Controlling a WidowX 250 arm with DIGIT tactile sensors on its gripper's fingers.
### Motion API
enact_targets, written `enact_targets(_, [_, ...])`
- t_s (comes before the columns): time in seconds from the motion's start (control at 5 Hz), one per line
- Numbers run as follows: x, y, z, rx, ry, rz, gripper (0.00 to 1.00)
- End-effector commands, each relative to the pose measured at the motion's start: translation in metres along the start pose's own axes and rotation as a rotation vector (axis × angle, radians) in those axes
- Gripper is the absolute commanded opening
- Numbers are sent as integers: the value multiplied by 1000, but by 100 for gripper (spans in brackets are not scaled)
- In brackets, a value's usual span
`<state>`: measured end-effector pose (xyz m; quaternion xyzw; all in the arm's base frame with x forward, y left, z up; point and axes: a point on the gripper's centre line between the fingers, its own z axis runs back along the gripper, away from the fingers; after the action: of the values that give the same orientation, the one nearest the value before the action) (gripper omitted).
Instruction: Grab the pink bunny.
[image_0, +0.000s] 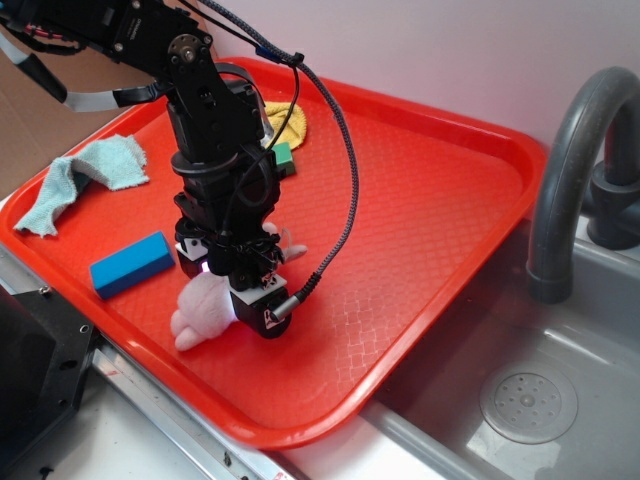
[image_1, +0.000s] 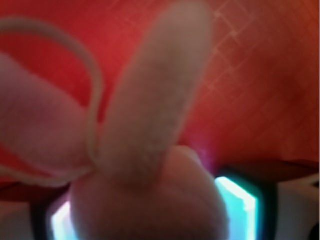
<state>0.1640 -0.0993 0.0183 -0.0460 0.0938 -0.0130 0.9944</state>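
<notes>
The pink bunny (image_0: 198, 312) lies on the red tray (image_0: 420, 190) near its front edge, with its body sticking out to the left of the fingers. My gripper (image_0: 228, 292) is down at tray level with its jaws on either side of the bunny's head. In the wrist view the bunny (image_1: 150, 200) fills the gap between the two fingers, touching both pads (image_1: 240, 200). Its two long ears point away from the camera and its loop string (image_1: 90, 75) curls at the left. My gripper (image_1: 149, 212) is closing on the bunny.
A blue block (image_0: 132, 264) lies just left of the gripper. A green block (image_0: 283, 157) and a yellow cloth sit behind the arm. A pale blue cloth (image_0: 90, 175) lies at the tray's left. A grey faucet (image_0: 575, 170) and the sink drain (image_0: 528, 405) are at the right.
</notes>
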Motion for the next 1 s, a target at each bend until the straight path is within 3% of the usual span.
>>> enact_targets(0.0, [5,14,49,68,-99,14,0])
enact_targets(0.2, [14,23,101,59,-184,72,0])
enact_targets(0.4, [20,33,147,-5,-257,106,0])
enact_targets(0.6, [6,42,188,-68,-334,143,0])
enact_targets(0.8, [-3,50,203,-110,-396,160,0])
